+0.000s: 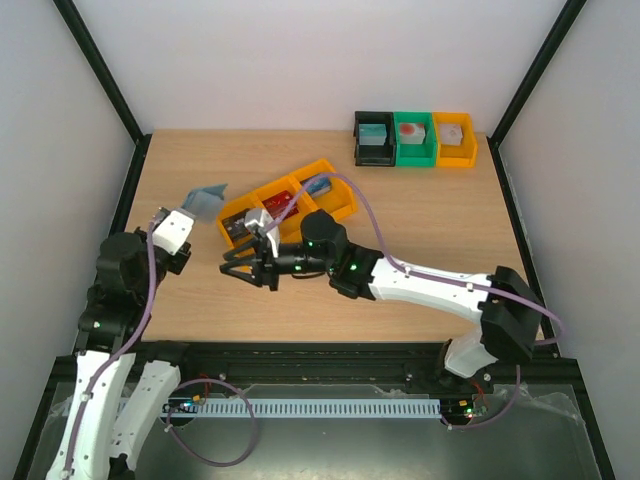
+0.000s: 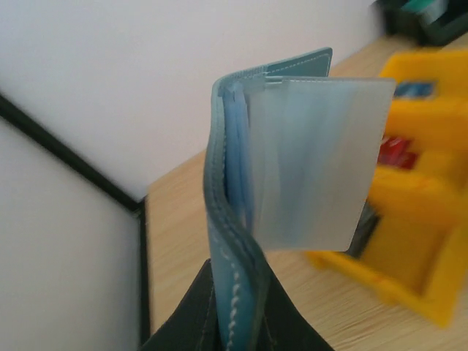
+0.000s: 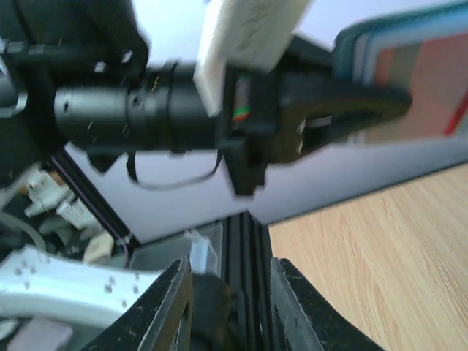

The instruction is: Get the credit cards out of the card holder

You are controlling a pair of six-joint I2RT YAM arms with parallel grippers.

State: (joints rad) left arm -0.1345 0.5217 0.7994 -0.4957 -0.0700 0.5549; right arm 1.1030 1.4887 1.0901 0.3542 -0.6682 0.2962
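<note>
Gripping teal stitched card holder (image 1: 208, 198) in left claw (image 1: 190, 215); hovering right claw (image 1: 228, 264) half-open, empty; judging red plastic card (image 1: 278, 205) still inside, others possibly remaining.

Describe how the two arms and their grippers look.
Both the left arm and the right arm have white links joined by bulky black joints. A lilac cable trails along each. Small green lights glow near the right arm's wrist. The left gripper has a white body; the right gripper has black fingers.
</note>
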